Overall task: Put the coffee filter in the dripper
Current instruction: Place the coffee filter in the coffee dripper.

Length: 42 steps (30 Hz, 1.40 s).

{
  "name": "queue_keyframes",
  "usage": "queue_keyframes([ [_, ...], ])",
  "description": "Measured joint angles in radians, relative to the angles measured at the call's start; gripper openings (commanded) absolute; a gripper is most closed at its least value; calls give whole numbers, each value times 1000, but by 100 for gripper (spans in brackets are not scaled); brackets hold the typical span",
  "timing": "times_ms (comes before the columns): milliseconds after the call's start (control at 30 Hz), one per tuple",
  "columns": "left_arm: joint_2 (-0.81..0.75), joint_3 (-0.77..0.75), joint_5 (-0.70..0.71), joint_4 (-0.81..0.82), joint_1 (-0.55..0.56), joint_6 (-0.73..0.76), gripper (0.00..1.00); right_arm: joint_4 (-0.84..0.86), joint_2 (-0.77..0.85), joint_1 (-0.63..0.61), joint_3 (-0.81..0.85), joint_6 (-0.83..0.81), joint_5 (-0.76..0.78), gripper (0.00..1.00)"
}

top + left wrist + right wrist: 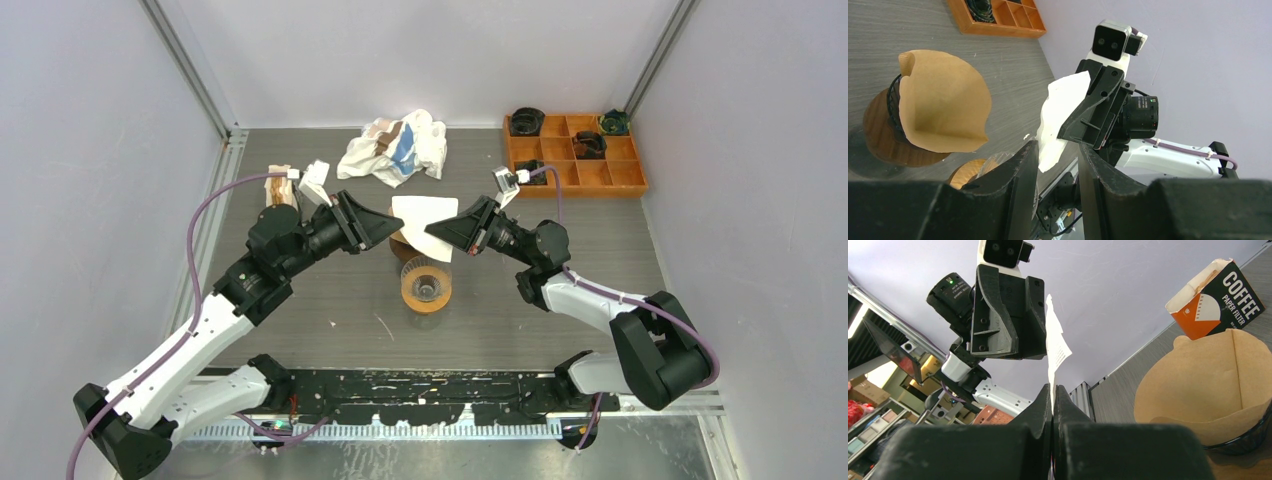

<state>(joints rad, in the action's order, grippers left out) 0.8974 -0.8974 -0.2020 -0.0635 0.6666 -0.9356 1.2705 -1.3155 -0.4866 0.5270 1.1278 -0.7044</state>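
A filter sits in the dripper, with a sheet above it. Behind the dripper lies a cloth, behind-right a tray, behind-left a box, and just before it a ring.

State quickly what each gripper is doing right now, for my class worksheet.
Left gripper: open, fingers apart, clamping nothing.
Right gripper: shut on the white paper.

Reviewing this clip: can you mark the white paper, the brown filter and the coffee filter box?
white paper (425, 210): top external view, middle of the sheet's flat face.
brown filter (943, 105): left wrist view, centre of its outer wall.
coffee filter box (1238, 295): right wrist view, black printed side.
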Motion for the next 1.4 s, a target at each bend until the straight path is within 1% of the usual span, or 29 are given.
queue_keyframes([
  [867, 13, 0, -47, 49, 0, -29, 35, 0, 0, 0, 0, 0, 0, 1],
  [1100, 49, 0, -58, 67, 8, -33, 34, 0, 0, 0, 0, 1, 0, 1],
  [1300, 68, 0, -61, 74, 24, -35, 26, 0, 0, 0, 0, 8, -5, 1],
  [1400, 74, 0, -61, 75, 29, -37, 17, 0, 0, 0, 0, 11, -8, 1],
])
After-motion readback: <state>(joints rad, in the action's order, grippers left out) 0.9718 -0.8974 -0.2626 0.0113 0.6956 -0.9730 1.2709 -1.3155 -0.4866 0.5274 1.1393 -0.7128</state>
